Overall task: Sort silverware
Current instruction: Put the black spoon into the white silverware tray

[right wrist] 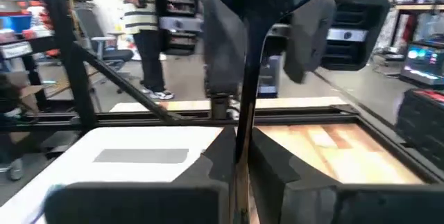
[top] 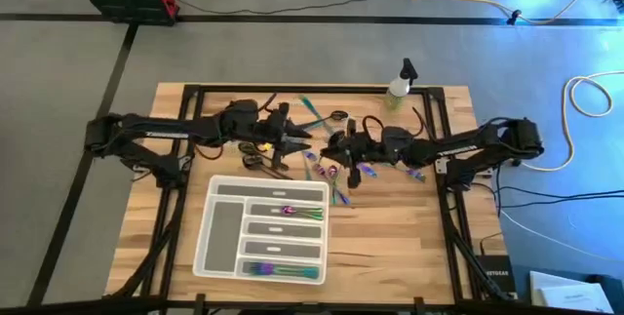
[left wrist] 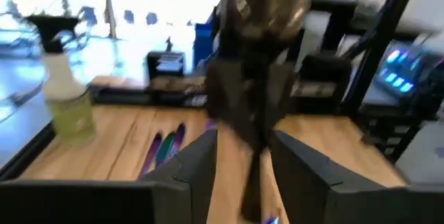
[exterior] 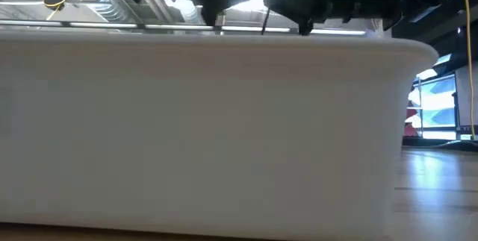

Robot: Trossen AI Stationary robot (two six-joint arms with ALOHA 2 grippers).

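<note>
Right wrist view, right tool (right wrist: 239,156) pinching dark utensil (right wrist: 248,78)

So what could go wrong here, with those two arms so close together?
The left end effector and the right end effector nearly meet above the table, so they might bump. The right one pinches a slim dark utensil that stands between the left one's open fingers. If it slips, it could drop among the loose silverware instead of reaching the tray.

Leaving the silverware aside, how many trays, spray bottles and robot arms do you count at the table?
Tray: 1
Spray bottle: 1
Arms: 2, left and right
Total: 4
Silverware: too small to count.
</note>
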